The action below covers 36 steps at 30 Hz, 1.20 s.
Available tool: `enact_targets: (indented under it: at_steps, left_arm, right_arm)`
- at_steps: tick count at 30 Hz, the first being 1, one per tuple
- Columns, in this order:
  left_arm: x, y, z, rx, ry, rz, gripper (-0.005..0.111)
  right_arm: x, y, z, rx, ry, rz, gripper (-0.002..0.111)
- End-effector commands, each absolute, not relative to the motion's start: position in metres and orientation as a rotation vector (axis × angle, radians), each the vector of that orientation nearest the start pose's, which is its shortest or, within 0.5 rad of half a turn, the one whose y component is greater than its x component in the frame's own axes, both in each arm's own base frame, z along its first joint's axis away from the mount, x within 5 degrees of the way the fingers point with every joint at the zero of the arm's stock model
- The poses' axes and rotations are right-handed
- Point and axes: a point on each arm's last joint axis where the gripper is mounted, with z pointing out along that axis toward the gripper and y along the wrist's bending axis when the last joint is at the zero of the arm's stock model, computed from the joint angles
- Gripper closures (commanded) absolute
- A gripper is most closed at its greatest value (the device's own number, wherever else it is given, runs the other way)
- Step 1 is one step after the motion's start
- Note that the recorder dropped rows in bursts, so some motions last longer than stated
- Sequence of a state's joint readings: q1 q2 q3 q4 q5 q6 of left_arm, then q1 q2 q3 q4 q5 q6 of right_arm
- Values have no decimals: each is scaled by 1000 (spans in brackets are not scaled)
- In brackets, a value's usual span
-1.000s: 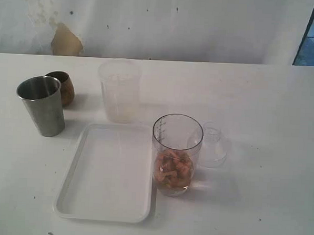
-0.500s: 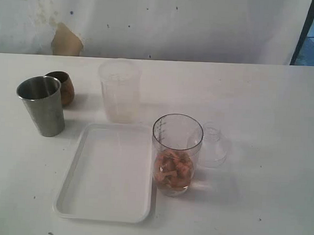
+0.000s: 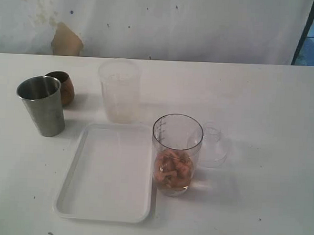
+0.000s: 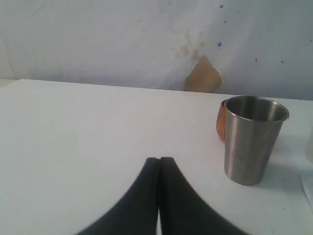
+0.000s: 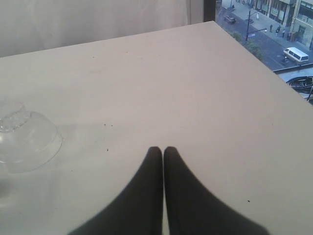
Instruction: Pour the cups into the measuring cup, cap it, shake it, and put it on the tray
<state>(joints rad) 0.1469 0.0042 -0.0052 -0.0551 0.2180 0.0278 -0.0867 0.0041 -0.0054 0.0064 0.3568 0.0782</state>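
Nothing has shifted since a second ago: every item sits where it did, and neither arm shows in the outside view. The left arm's jaws and the right arm's jaws are both pressed closed and empty, high over the worktop (image 3: 263, 102). The measuring cup (image 3: 176, 155) stands upright just beside the tray (image 3: 109, 173), uncapped, with brownish pieces at its bottom. We judge some pouring is done, though we cannot tell whether the steel tumbler (image 3: 40, 105) or the small copper cup (image 3: 61, 86) behind it holds anything. The cap (image 3: 213, 144) lies beside the measuring cup on the right arm's side, handy for capping. A frosted cup (image 3: 119, 90) stands behind the tray.
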Motion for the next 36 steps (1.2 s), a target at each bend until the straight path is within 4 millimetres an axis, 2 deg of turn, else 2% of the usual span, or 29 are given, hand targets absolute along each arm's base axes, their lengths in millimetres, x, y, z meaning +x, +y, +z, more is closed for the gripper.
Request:
enact_targets:
  at_steps: [1, 18, 24, 28, 34, 36]
  left_arm:
    - [55, 7, 195, -139, 1680, 83, 107]
    - [55, 7, 195, -137, 1680, 85, 107]
    - [55, 7, 195, -137, 1680, 85, 107]
    - [55, 7, 195, -137, 1680, 85, 107]
    - [55, 7, 195, -137, 1680, 85, 107]
    - [55, 7, 195, -137, 1680, 85, 107]
  right_arm:
    - [53, -4, 182, 161, 1827, 3, 108]
    - [53, -4, 182, 161, 1827, 3, 108]
    - [55, -5, 192, 121, 1715, -36, 108]
    - [56, -5, 211, 104, 1504, -32, 108]
    - [36, -2, 263, 136, 872, 148, 108]
    - [29, -2, 270, 151, 767, 217, 108]
